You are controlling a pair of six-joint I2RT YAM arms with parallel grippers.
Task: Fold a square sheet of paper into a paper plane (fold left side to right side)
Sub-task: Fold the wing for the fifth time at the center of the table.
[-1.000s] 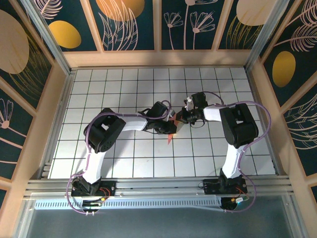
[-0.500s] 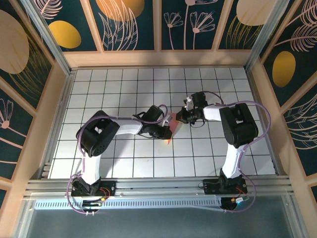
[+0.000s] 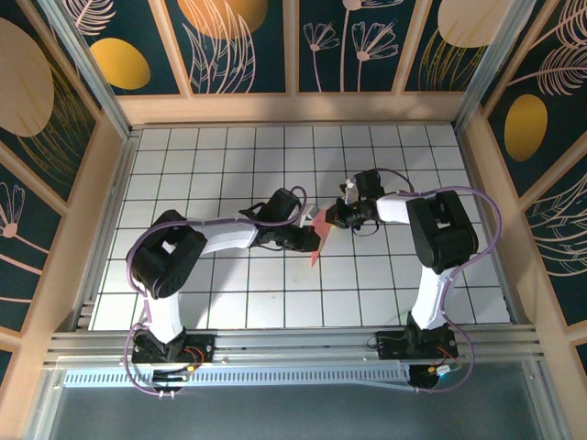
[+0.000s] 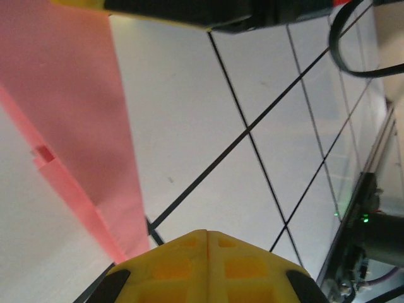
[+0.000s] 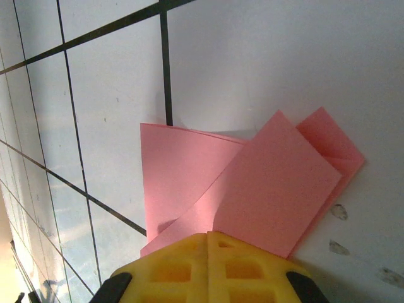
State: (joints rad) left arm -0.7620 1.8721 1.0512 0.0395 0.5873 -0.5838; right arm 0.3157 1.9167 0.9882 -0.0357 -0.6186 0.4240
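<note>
We see a white grid table (image 3: pixel 183 165) inside floral walls (image 3: pixel 238 46). Mid-table, the right gripper (image 5: pixel 207 238) pinches the pink paper (image 5: pixel 252 189). The left gripper (image 4: pixel 207 237) is pressed together beside its tip.

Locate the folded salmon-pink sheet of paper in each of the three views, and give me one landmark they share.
Top external: the folded salmon-pink sheet of paper lies at the picture's centre.
Left wrist: it runs down the left side, tapering from the top left towards the bottom centre.
Right wrist: it sits at lower centre, fanned in overlapping layers.
Shared landmark: the white grid tiles with black lines under the paper.
</note>
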